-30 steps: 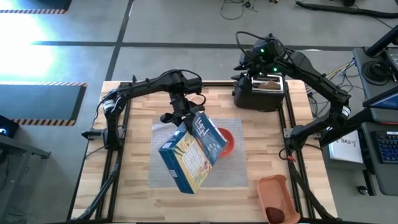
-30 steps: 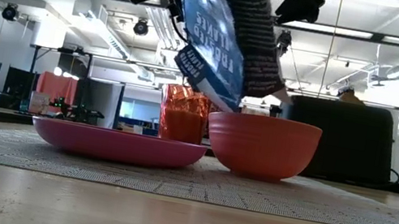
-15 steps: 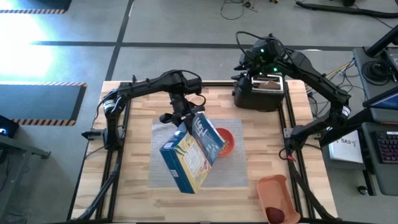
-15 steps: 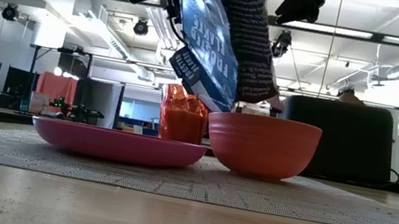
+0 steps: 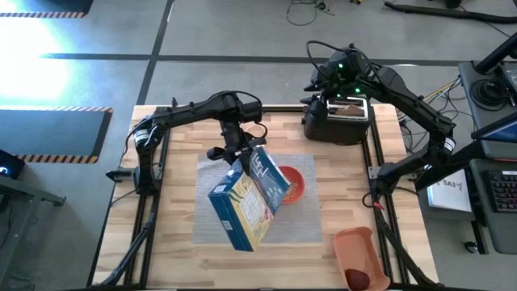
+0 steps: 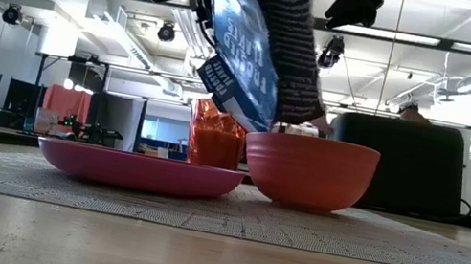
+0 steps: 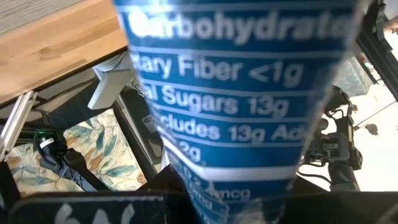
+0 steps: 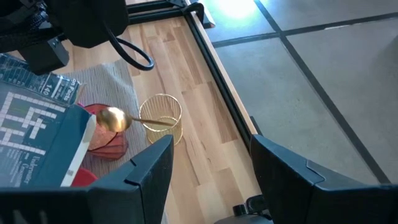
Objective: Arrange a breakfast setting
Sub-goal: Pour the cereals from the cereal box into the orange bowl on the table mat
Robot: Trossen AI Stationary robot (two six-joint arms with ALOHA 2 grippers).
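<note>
At ten o'clock on the worktop [image 5: 170, 242], our left tool [image 5: 239, 159] grips a tilted cereal box [image 5: 249, 204] over the orange bowl [image 6: 308, 171]; placemat [image 5: 299, 230], pink plate [image 6: 137, 169] and cup [image 6: 215, 138] sit ready. Toast [image 5: 349, 107] remains in the toaster [image 5: 338, 121] under our half-open, empty right tool [image 5: 338, 74]; the apple [image 5: 359, 278] waits at five o'clock.

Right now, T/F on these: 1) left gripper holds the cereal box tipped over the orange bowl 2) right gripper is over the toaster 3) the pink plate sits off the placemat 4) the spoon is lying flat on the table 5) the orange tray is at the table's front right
1) True: the left gripper grips the cereal box, tilted over the orange bowl.
2) True: the right gripper is above the toaster.
3) False: the pink plate rests on the grey placemat.
4) False: the gold spoon stands in the clear glass.
5) True: the orange tray lies there.
</note>
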